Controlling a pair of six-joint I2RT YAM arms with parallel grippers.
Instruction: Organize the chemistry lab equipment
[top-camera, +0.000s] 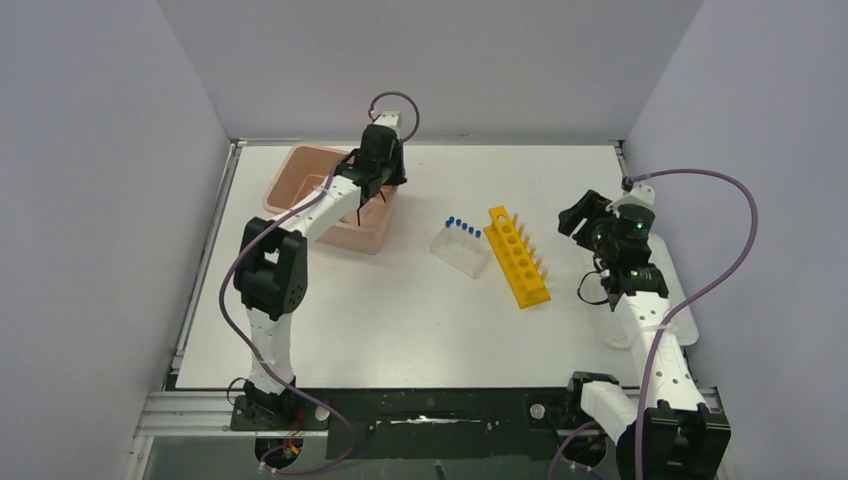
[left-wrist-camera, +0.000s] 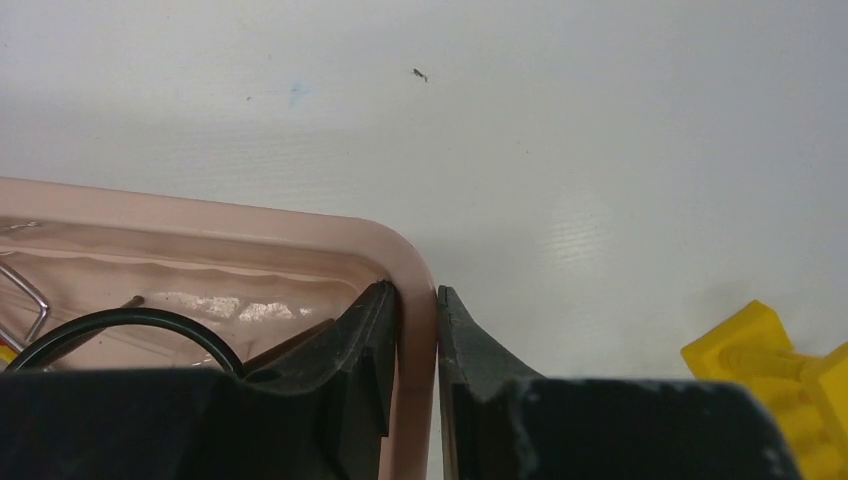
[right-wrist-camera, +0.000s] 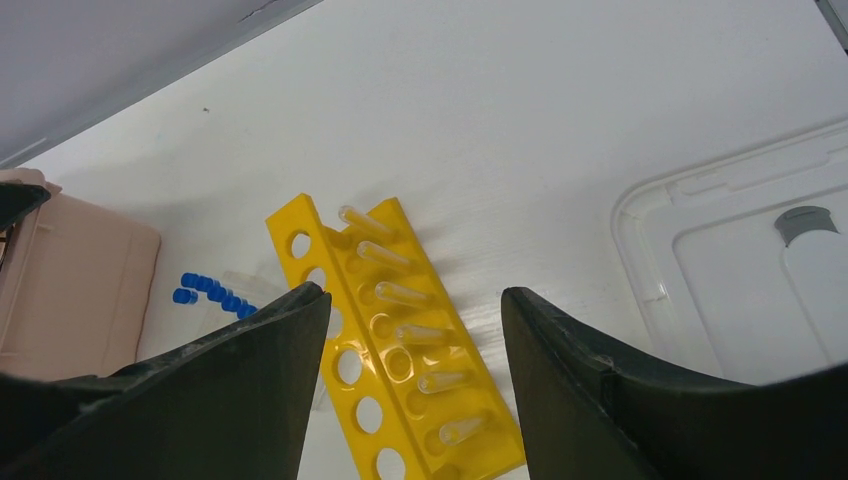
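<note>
1 pink rectangular plastic tub (top-camera: 365, 238) at 10 o'clock on the white table (top-camera: 400, 320). Clenched on its 3 o'clock wall: left gripper (left-wrist-camera: 415, 292), 1 finger inside, 1 finger outside, the wall pinched between them.

Inside the tub, from the left wrist view: 1 black wire ring (left-wrist-camera: 130, 316), only its upper arc showing. At 9 o'clock of the ring, 1 bent piece of thin metal wire (left-wrist-camera: 45, 305), too little in view to name.

Near the table centre, 2 racks side by side, just apart. At 9 o'clock of the pair: 1 clear plastic tube rack (top-camera: 462, 255) holding about 6 blue-capped clear tubes (top-camera: 463, 226), upright in a row. At 3 o'clock of the pair: 1 long yellow holed plastic rack (top-camera: 517, 257), running from 11 to 5 o'clock, with 6 clear tube tips (right-wrist-camera: 400, 293) sticking out along its 3 o'clock side. Holes partly hidden, not countable.

Right gripper (right-wrist-camera: 412, 295) released, jaws wide apart, nothing between them, hanging above the table at 3 o'clock of the yellow rack.

1 white rectangular plastic lid (right-wrist-camera: 740, 290) lying flat at 4 o'clock on the table, partly under the right arm.
</note>
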